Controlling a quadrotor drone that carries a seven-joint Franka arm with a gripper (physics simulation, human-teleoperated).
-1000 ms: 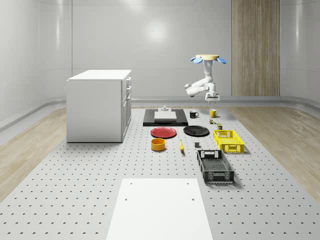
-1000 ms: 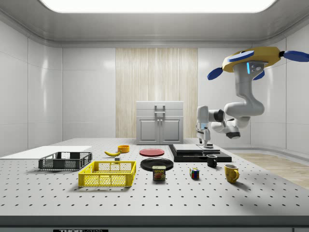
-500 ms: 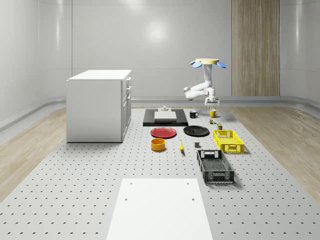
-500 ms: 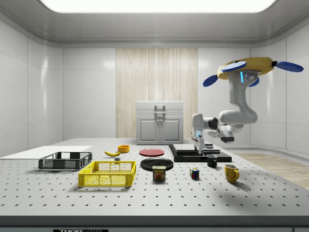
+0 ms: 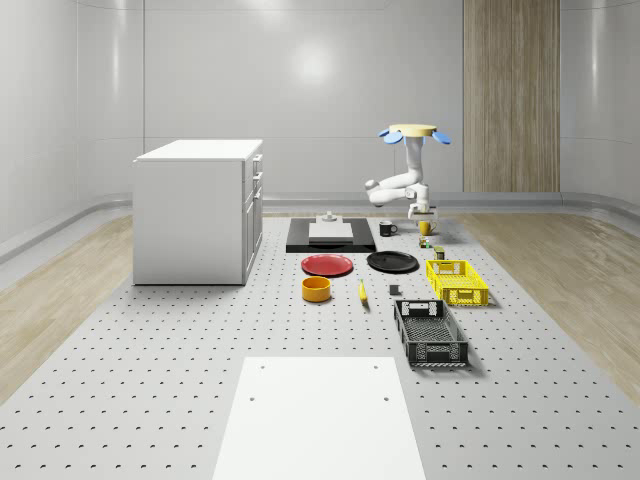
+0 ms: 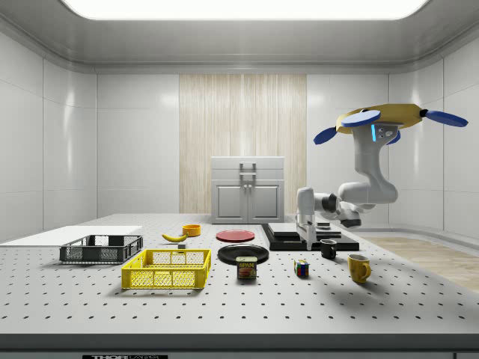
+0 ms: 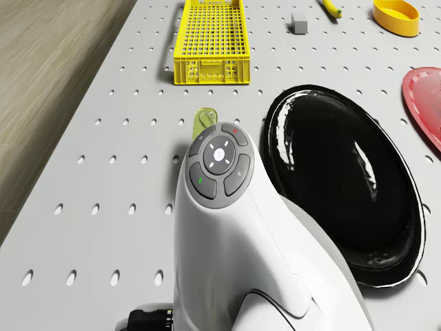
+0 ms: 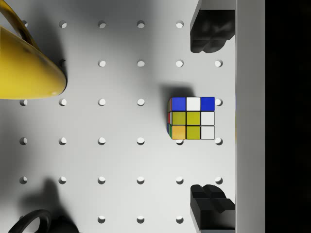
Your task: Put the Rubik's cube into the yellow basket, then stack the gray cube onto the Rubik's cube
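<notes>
The Rubik's cube [image 8: 192, 119] sits on the perforated table, directly below my open gripper [image 8: 210, 118], with one black finger [image 8: 209, 31] on each side and clear of it. From the side, the gripper [image 6: 306, 243] points down, a short way above the Rubik's cube [image 6: 301, 268]. The drone [image 6: 382, 120] hovers over the yellow mug [image 6: 358, 268]. The yellow basket [image 6: 168, 269] stands empty toward the side view's left. The small gray cube [image 7: 299, 22] lies past the yellow basket [image 7: 210, 41], beside it on the table.
A spam can [image 6: 246, 267] stands between the cube and the basket. The black mug [image 6: 328, 249] and yellow mug [image 8: 24, 63] are close to the gripper. A black plate [image 7: 344, 186], red plate [image 6: 235, 235], black crate [image 6: 101, 248] and white cabinet [image 5: 198, 210] stand farther off.
The drone has sunk lower and drifted toward the side view's left. The arm has brought the gripper down and leftward, closer to the table over the Rubik's cube.
</notes>
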